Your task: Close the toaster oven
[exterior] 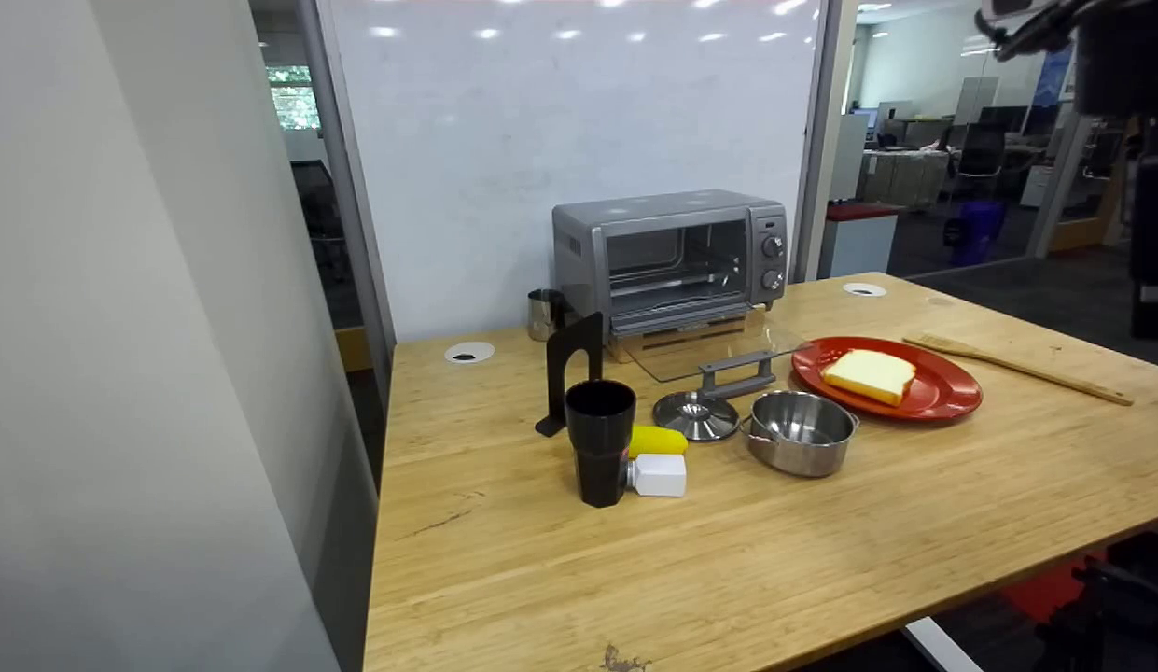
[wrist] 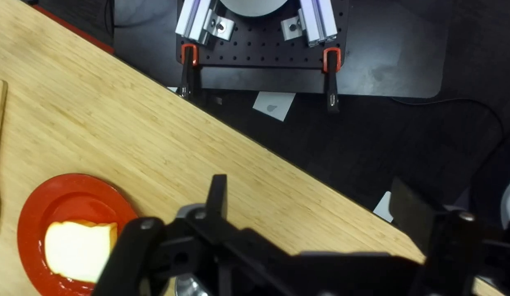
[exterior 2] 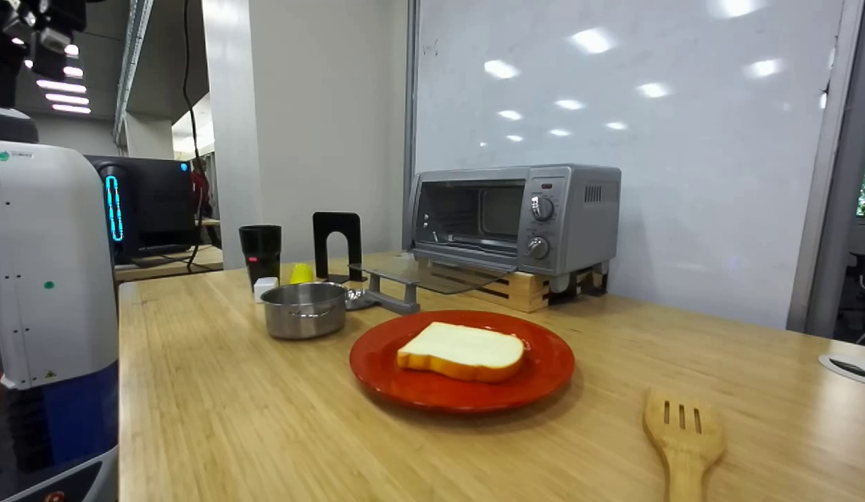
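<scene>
The silver-grey toaster oven [exterior: 672, 213] stands at the back of the table against the white board, raised on a wooden crate [exterior 2: 519, 289]. Its glass door [exterior 2: 460, 277] is lowered and sticks out forward roughly level, so the dark inside shows in both exterior views. A grey handle [exterior: 739, 373] sits along the door's outer edge. In the wrist view my gripper [wrist: 312, 200] is open, its fingers wide apart with nothing between them. It hangs above the table's front edge, well away from the oven, which that view does not show.
Before the door lie a steel pot [exterior: 802, 434], a pot lid [exterior: 697, 415] and a red plate [exterior 2: 467, 397] with bread [exterior 2: 463, 348]. Left of them stand a black cup [exterior: 600, 443], a black bookend [exterior: 576, 359], a white bottle [exterior: 660, 475] and a yellow item [exterior: 657, 441]. A wooden spatula [exterior: 1017, 367] lies beyond the plate.
</scene>
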You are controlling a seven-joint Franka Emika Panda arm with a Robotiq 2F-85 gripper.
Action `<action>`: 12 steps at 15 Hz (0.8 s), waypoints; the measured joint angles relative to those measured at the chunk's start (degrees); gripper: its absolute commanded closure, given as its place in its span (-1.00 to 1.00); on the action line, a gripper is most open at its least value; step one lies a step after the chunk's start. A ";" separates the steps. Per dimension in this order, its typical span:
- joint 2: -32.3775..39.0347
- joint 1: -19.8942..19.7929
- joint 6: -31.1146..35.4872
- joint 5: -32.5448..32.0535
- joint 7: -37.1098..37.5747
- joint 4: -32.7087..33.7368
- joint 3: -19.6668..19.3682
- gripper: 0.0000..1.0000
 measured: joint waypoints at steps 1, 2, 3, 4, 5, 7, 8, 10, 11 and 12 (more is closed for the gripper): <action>0.58 -0.04 2.25 -1.02 -1.26 -1.40 -0.75 -1.00; 1.22 -0.07 4.65 -2.32 -2.71 -2.81 -1.63 -1.00; 1.93 -0.14 7.34 -3.88 -4.06 -4.27 -2.58 -1.00; 2.72 -0.33 10.26 -5.59 -5.34 -5.74 -3.52 -1.00; 3.58 -0.56 13.48 -7.81 -6.63 -7.39 -4.41 -1.00; 5.65 -1.09 19.07 -13.23 -9.13 -10.82 -5.77 -1.00; 6.89 -1.48 21.48 -16.40 -9.89 -12.63 -6.14 -1.00; 9.72 -2.68 25.87 -24.27 -10.11 -16.26 -6.26 -1.00; 11.22 -3.41 28.05 -28.66 -9.75 -17.92 -6.25 -1.00; 12.74 -4.23 30.07 -33.47 -8.99 -19.31 -6.24 -1.00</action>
